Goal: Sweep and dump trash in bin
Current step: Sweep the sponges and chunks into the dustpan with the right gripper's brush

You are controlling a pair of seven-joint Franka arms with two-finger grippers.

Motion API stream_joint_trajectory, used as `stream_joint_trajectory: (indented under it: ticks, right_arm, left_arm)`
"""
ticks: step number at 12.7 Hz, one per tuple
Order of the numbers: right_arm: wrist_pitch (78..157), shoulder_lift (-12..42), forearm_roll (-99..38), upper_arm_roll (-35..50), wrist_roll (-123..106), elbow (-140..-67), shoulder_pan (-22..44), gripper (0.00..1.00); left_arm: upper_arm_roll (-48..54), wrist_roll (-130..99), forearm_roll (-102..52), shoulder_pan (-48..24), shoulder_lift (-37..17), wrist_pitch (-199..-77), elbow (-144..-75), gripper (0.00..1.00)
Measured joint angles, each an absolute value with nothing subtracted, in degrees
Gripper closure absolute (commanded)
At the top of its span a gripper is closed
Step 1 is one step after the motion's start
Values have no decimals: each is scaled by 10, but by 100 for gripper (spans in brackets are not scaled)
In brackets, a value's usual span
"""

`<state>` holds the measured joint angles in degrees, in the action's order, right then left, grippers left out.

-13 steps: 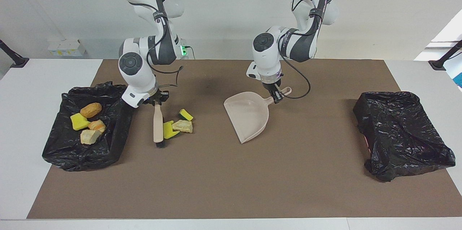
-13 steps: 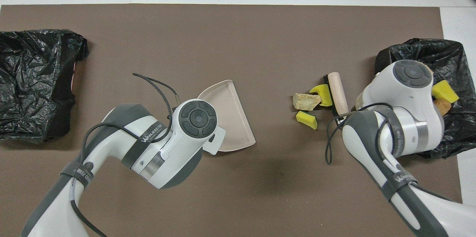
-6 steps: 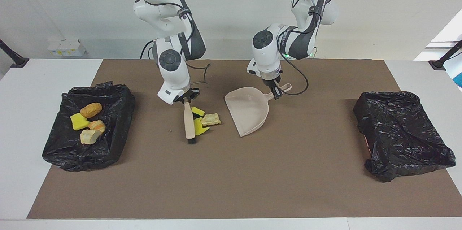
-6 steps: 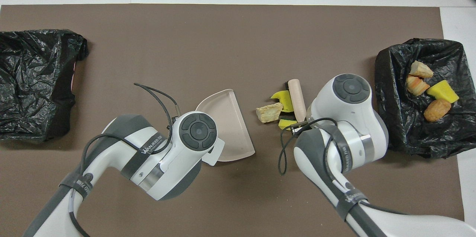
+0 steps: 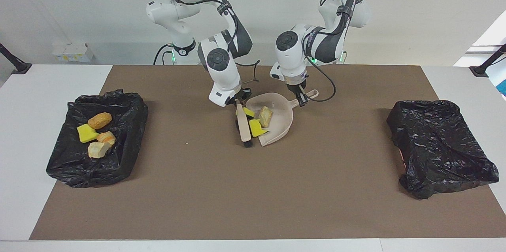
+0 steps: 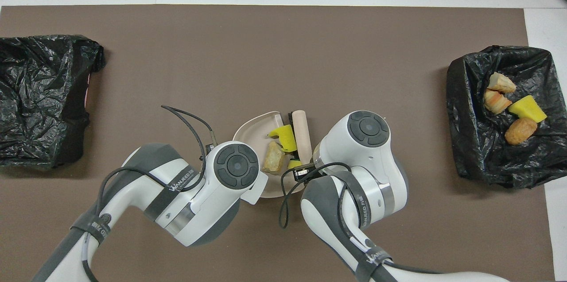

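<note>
Sweep step at its end: right gripper (image 5: 239, 103) has fingers clamped on the brush (image 5: 244, 127) handle, brush head at the dustpan (image 5: 281, 122) mouth mid-bench. Left gripper (image 5: 301, 99) fingers pinch the dustpan handle. Trash in pan: 3 scraps, 2 yellow sponge bits (image 5: 256, 127) + 1 beige chunk (image 5: 265, 115). Next, prob. lift pan level, carry to a bin. Count: 2 black-lined bins; bin at right arm's end (image 5: 130, 133) holds 4 scraps (image 5: 98, 133) (other looks empty).

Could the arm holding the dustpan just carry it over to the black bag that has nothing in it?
Probably yes. The left gripper holds the dustpan by its handle, and only bare brown mat lies between it and the empty bag. The brush sits at the pan's other edge.
</note>
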<state>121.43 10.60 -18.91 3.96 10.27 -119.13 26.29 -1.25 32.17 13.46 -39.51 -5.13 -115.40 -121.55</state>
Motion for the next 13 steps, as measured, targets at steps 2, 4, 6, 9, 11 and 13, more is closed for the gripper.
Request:
stream_joint_trajectory:
  ticks: [2,4,6,9,11,13]
  right_arm:
    - [1227,106,-212,40,133,-1186,283,100]
    - [1225,106,-213,40,154,-1180,291,100]
    - [1206,106,-214,39,154,-1172,290,100]
    - [1137,93,-213,30,154,-1144,282,100]
    - [1098,69,-202,28,154,-1137,262,100]
    - [1067,47,-171,27,154,-1136,249,100]
  left_arm:
    - [-14,322,135,-395,-51,-1159,-1219,100]
    - [-15,322,135,-395,-51,-1161,-1220,100]
    - [-15,322,134,-395,-51,-1164,-1221,100]
    - [-18,326,134,-388,-51,-1172,-1221,100]
    - [-18,328,134,-381,-51,-1173,-1221,100]
    - [-18,329,134,-380,-51,-1173,-1221,100]
